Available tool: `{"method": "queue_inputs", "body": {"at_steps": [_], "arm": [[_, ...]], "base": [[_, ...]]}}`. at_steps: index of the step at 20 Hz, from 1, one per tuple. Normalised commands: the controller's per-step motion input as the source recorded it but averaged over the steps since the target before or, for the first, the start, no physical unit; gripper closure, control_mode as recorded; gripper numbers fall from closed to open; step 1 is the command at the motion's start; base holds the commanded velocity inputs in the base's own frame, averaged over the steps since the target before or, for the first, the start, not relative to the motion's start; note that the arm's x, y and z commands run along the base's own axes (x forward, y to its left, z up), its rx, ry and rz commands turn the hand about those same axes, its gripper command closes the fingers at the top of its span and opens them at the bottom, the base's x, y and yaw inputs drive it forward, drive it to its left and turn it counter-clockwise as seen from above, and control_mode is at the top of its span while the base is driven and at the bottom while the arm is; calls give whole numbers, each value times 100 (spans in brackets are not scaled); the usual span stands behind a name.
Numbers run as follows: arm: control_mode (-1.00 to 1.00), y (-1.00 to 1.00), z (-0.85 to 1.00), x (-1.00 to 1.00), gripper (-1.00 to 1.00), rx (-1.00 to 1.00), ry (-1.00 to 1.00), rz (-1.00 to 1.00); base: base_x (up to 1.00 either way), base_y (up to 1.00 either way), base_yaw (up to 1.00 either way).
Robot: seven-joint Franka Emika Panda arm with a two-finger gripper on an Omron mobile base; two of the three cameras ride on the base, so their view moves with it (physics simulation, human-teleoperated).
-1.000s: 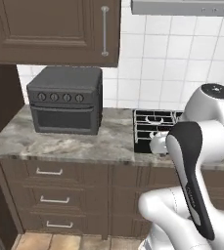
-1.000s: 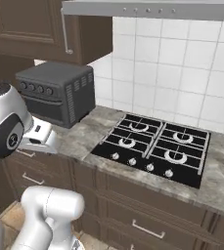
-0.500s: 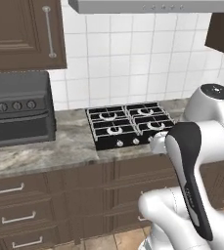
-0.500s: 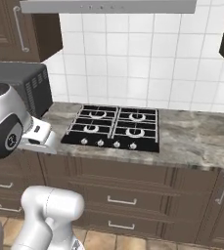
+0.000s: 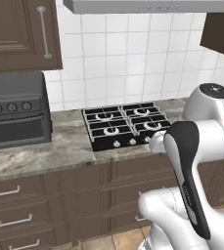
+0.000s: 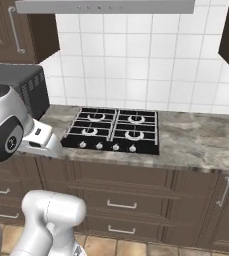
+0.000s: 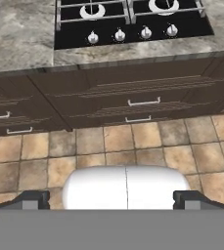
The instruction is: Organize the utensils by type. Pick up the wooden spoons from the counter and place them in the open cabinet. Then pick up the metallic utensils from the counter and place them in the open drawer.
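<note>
Fingers (image 7: 35, 199) spread wide, pointing floorward before counter (image 7: 20, 44).

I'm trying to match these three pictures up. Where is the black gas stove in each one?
Left base view: the stove is at centre, on the counter.
Right base view: the stove is at centre-left.
Hand view: its front edge and knobs run along the top.
Shared landmark: the row of knobs.

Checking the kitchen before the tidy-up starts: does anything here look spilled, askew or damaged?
Nothing stands out. The black four-burner gas hob sits square in the grey-brown marbled counter, the dark toaster oven stands upright, and the lower drawers are shut.
</note>
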Motion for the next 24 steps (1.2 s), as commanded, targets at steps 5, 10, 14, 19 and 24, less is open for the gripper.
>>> {"method": "queue_inputs", "body": {"at_steps": [5,10,14,19,24], "arm": [[100,0,0,0,-100,0,0,0],[100,0,0,0,-100,0,0,0],[100,0,0,0,-100,0,0,0],[100,0,0,0,-100,0,0,0],[100,0,0,0,-100,0,0,0]], "base": [[-2,-45,0],[12,-62,0],[18,-67,0],[7,-76,0],[0,-73,0]]}}
